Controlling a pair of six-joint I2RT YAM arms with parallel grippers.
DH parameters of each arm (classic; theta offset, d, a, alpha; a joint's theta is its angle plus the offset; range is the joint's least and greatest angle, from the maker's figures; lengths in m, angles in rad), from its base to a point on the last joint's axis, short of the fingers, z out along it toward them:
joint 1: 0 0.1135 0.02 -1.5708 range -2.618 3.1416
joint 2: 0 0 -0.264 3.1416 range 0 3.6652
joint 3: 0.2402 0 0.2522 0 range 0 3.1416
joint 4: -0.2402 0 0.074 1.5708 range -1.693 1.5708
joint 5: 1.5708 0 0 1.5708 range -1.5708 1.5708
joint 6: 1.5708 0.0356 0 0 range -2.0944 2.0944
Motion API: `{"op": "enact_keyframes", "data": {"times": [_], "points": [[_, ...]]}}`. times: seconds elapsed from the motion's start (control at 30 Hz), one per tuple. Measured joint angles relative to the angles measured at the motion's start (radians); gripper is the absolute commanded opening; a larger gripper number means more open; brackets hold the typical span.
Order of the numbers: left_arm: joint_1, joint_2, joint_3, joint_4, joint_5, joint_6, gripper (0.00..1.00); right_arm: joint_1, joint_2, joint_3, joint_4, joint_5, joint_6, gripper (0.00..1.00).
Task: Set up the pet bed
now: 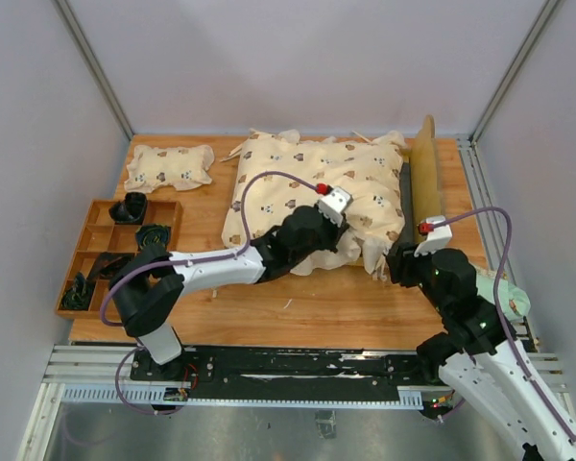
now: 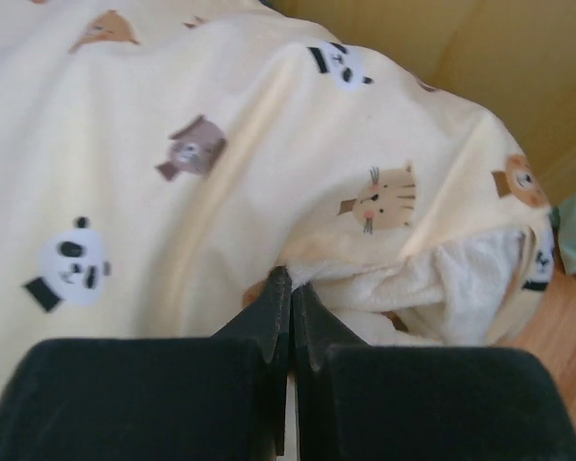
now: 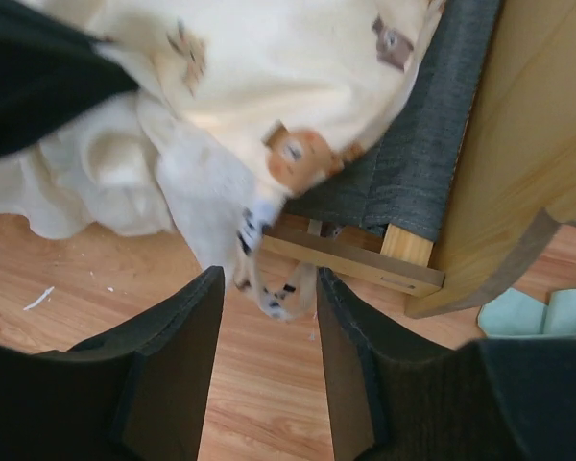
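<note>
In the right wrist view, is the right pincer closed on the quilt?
No, the right pincer is open, its fingers set wide apart and pinching nothing, with the quilt corner hanging loose.

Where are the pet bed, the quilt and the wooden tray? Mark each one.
pet bed [image 1: 425,173]: top external view, on the wooden headboard.
quilt [image 1: 307,178]: top external view, on its printed top.
wooden tray [image 1: 98,221]: top external view, on a bare compartment.
</note>
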Motion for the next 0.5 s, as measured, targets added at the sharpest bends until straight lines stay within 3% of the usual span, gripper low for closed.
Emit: {"op": "enact_keyframes", "data": {"times": [0.3,0.5], "points": [[0.191,-0.017,0.0,0.027,0.161,-0.169,0.0,0.0,0.075,-0.081,0.089,-0.08,-0.013,0.38],[0.23,-0.018,0.0,0.04,0.225,-0.218,0.0,0.0,0.201,-0.203,0.313,-0.152,-0.092,0.4]]}}
